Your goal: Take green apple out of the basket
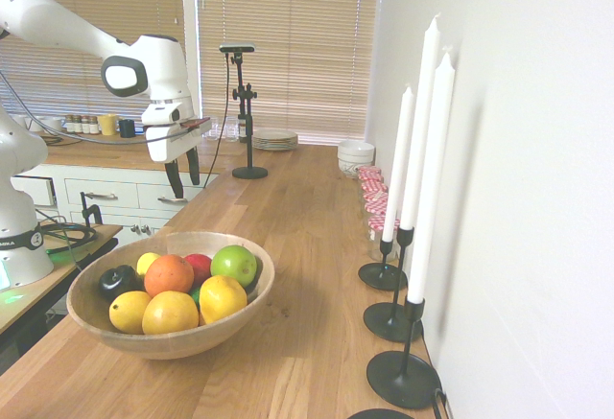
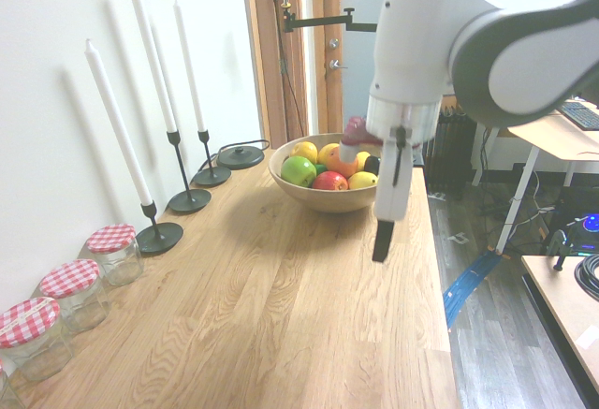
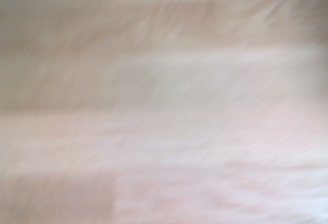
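Note:
The green apple [image 1: 234, 264] lies at the right side of the fruit pile in the wooden basket [image 1: 192, 340], touching a lemon and the red apple. From the other side the green apple [image 2: 298, 171] shows at the basket's [image 2: 328, 200] left front. My gripper [image 1: 185, 174] hangs in the air over the counter's edge, well away from the basket and higher than its rim. It is open, fingers pointing down, nothing between them. In the second exterior view the gripper [image 2: 382, 245] is seen edge-on. The wrist view is a blur of pale wood.
Oranges [image 1: 169, 273], lemons [image 1: 223, 297], a red apple [image 1: 199, 266] and a dark fruit [image 1: 117, 280] share the basket. Three tall white candles in black holders [image 1: 404, 246] line the wall. Red-lidded jars [image 2: 114, 252] stand beyond them. Plates [image 1: 274, 138] and bowls [image 1: 356, 155] sit at the counter's far end.

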